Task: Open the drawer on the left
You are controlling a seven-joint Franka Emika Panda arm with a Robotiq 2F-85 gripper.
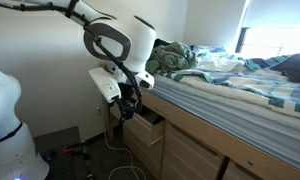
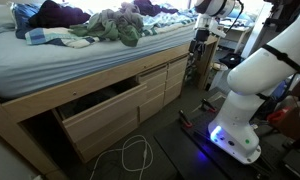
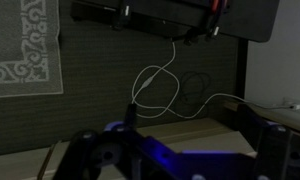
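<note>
The drawer (image 2: 102,113) is a wide tan wooden box in the bed frame. It stands pulled out, with a dark inside. In an exterior view a tan drawer front (image 1: 147,120) stands slightly out of the frame, and my gripper (image 1: 130,104) is right at its far end. I cannot tell whether it is the same drawer. In an exterior view my gripper (image 2: 199,46) hangs at the far end of the bed frame. In the dim wrist view the gripper (image 3: 190,112) is open, with a tan wooden edge (image 3: 195,135) between its dark fingers.
The bed carries a striped blanket (image 1: 240,85) and a pile of clothes (image 2: 110,28). A white cable (image 2: 135,155) lies looped on the floor and also shows in the wrist view (image 3: 160,85). The white robot base (image 2: 240,110) stands beside the bed. A patterned rug (image 3: 25,45) lies on the floor.
</note>
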